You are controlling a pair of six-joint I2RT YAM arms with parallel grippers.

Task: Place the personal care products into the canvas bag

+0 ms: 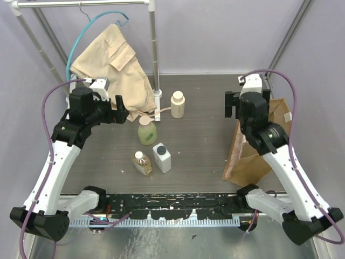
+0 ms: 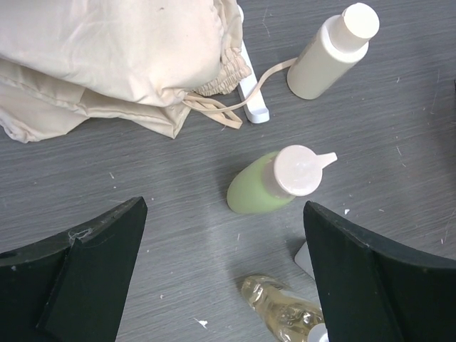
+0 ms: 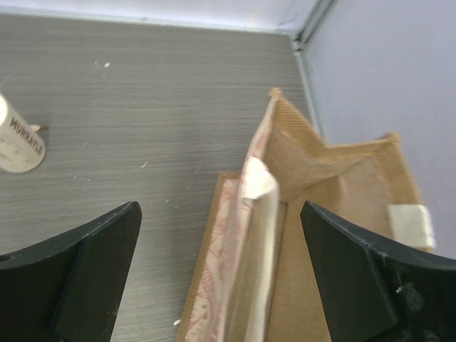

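From above: green-yellow bottle (image 1: 146, 131) upright on the tabletop (image 1: 205, 145). Cream round-capped bottle (image 1: 177, 104) behind it to the right. Amber bottle (image 1: 142, 162) and white rectangular bottle (image 1: 161, 157) just in front, side by side. Canvas bag (image 1: 253, 156) well to its right, partly under the right arm. Beige garment (image 1: 116, 65) behind it to the left.

Left wrist: left fingers (image 2: 85, 271) wide apart, holding nothing, green-yellow bottle beyond the gap, untouched. Garment drawstring (image 2: 235, 107) between it and the cream bottle, clearer here than from above. Only a corner of the white bottle.

Right wrist: right fingers (image 3: 78, 278) wide apart, empty, over the bag's open mouth, seen closer here. Pale handle (image 3: 260, 178) on the rim.
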